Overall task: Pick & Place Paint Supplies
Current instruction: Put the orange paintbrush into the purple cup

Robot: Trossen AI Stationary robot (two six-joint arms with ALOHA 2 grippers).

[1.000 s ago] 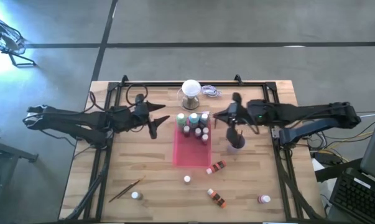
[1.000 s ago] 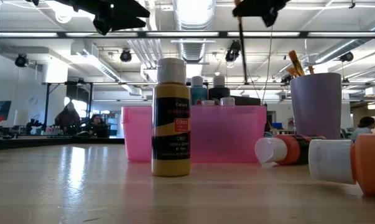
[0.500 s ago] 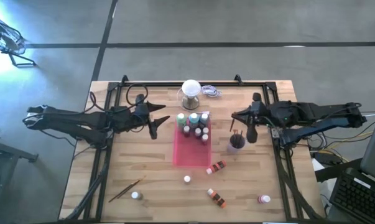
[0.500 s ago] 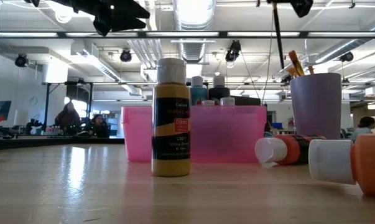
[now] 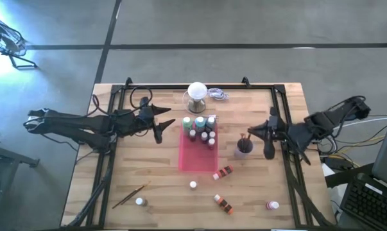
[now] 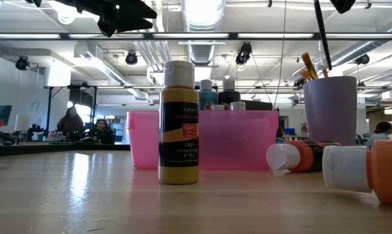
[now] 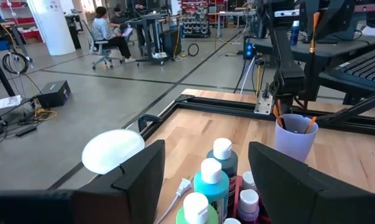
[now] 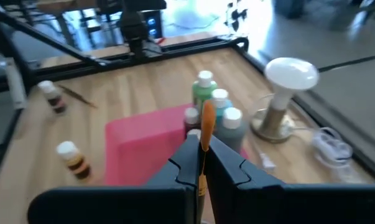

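My right gripper (image 5: 253, 133) hangs above the table just right of the purple cup (image 5: 243, 147), shut on a thin brush (image 6: 322, 32). The brush's orange part (image 8: 206, 121) sticks out past the fingers. More brushes stand in the cup (image 6: 330, 110). Several white-capped paint bottles (image 5: 199, 127) stand at the far end of the pink tray (image 5: 194, 159). My left gripper (image 5: 170, 122) waits open left of the tray, with nothing between its fingers (image 7: 137, 180). Loose bottles (image 5: 224, 172) (image 5: 223, 204) lie on the table, and a yellow one (image 6: 180, 123) stands upright. My right gripper pinches the brush (image 8: 203, 142) between its two shut fingers, which lie across it. The brush hangs slanting below the fingers (image 6: 324, 45), clear of the table. Its lower end is near the cup's rim; I cannot tell whether it touches anything there.
A white ball-topped stand (image 5: 197, 93) stands behind the tray with a cord beside it. Two brushes (image 5: 130, 196) and a bottle (image 5: 140, 201) lie near the front left, and another bottle (image 5: 272, 205) at the front right. A black frame (image 5: 199, 86) borders the table.
My right gripper has gone toward the table's right edge and a little toward the near edge, staying shut on the brush. The brush has travelled with it from beside the tray to the cup and now slants a little more.
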